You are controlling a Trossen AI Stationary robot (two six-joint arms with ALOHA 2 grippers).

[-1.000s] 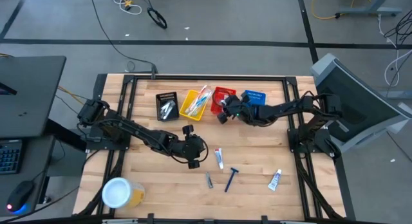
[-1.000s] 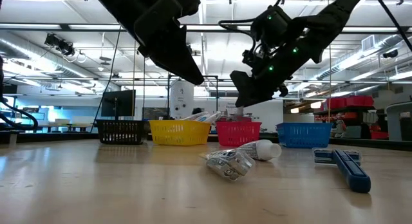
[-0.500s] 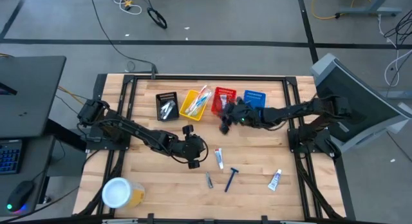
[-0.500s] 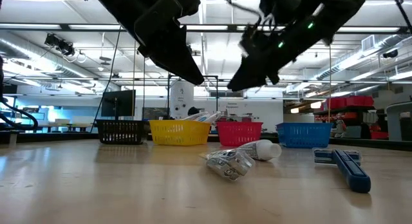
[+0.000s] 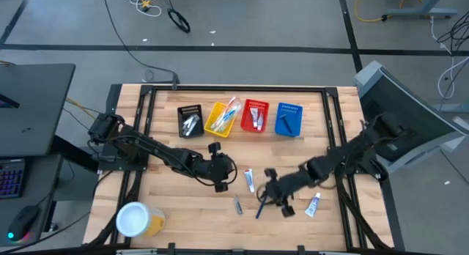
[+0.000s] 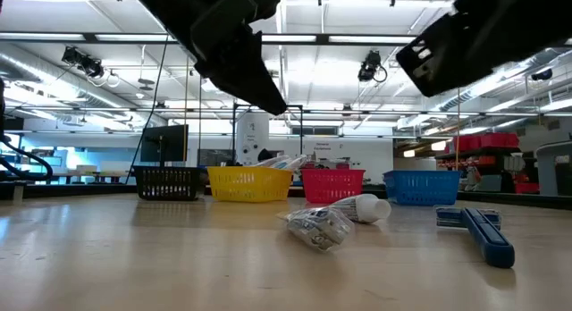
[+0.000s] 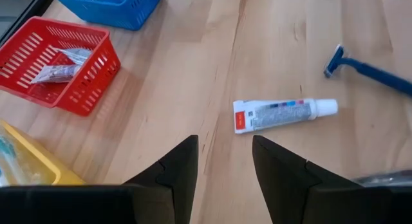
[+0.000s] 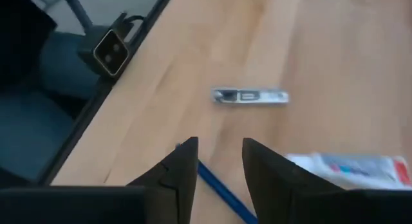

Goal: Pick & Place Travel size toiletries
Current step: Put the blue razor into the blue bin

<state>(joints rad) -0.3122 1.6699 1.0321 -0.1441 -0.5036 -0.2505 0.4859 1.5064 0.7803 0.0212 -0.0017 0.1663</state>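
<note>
I have the right pincer (image 5: 272, 194) low over the desk (image 5: 168, 204), directly above the blue razor (image 5: 261, 205), its two fingers (image 8: 180, 169) a little apart and holding nothing. The silver packet (image 5: 237, 204) lies just beside the razor, one white tube (image 5: 249, 179) is near the left pincer (image 5: 220, 183), and a second tube (image 5: 313, 204) lies further to the right. The left pincer waits near mid-desk, also narrowly parted and empty. I judge the razor to be light, stiff and a bit slippery on wood; I would close across the middle of its handle, away from the blade head. Its probable destination is the blue basket (image 5: 289, 119).
</note>
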